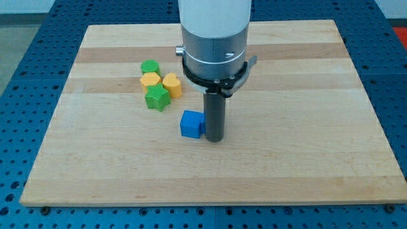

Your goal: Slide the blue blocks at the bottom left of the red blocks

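My tip, a bare rod with no hand to spread or pinch, touches the blue cube at its 3 o'clock. No red blocks show; a blind push may scatter the green star cluster.

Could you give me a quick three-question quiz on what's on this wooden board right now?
1. True or false: my tip stands just to the view's right of the blue cube.
2. How many yellow blocks lie in the cluster at the view's upper left? A) one B) two C) three
3. Fill in: no ___ blocks show on the wooden board.

Key:
1. True.
2. B: the yellow block and the yellow block beside it, between the green cylinder-like block and the green star-like block.
3. Red.
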`<action>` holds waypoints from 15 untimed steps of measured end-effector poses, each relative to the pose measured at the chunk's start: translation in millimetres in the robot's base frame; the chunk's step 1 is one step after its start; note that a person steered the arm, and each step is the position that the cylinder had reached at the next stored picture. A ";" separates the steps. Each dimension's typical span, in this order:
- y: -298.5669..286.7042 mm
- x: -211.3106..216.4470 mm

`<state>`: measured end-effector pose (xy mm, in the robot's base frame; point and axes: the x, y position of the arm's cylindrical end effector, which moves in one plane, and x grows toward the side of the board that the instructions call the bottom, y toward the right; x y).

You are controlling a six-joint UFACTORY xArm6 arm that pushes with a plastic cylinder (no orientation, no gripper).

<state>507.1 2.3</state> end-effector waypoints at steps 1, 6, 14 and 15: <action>0.0 -17.2; -45.7 33.4; 0.9 39.3; 17.8 21.7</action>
<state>528.8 20.0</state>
